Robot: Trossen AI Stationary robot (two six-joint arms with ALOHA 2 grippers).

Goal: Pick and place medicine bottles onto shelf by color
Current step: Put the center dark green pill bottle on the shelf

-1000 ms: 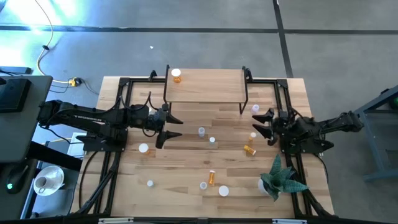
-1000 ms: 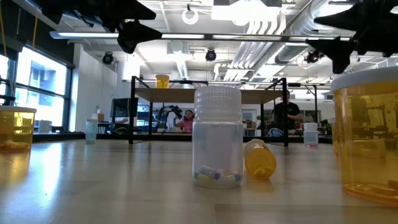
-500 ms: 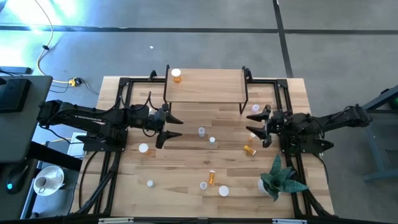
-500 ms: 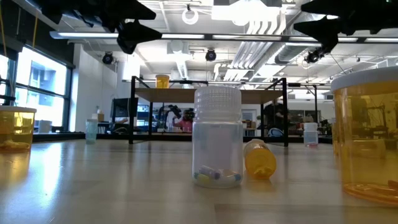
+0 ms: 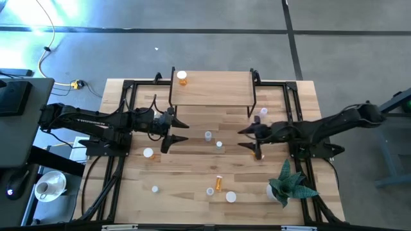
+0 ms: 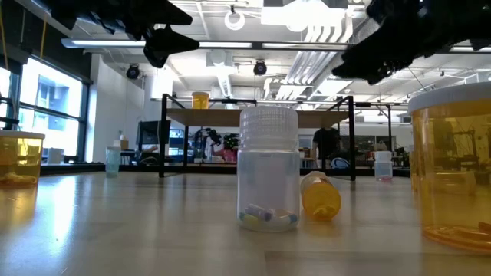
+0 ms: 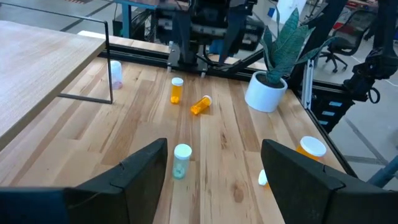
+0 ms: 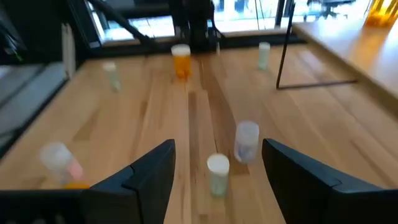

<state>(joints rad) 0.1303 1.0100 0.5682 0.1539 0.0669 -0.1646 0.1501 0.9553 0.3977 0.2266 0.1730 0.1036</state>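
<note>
- Table (image 5: 192,163): pale wood planks with visible grain, framed by black metal rails.
- Shelf (image 5: 212,88): a light-wood rectangular board on thin black legs, at the far edge of the table. One orange bottle (image 5: 182,78) with a white cap stands on its left end.
- Medicine bottles: small cylinders with white caps. A clear bottle (image 6: 267,168) with a ribbed cap and a few pills inside stands upright close to the low camera; an orange vial (image 6: 321,195) lies on its side just beside it. Others stand scattered across the table. No label text is legible on any of them.
- Plant (image 5: 290,184): green spiky leaves in a white pot, at the near right corner.
- Writing: white lettering runs along the left arm, too small to read with certainty.
- Left gripper (image 5: 177,130): hangs above the table left of centre, fingers parted, holding and touching nothing.
- Right gripper (image 5: 249,137): reaches towards the table centre, fingers spread apart, empty, above two small bottles seen in its wrist view.
</note>
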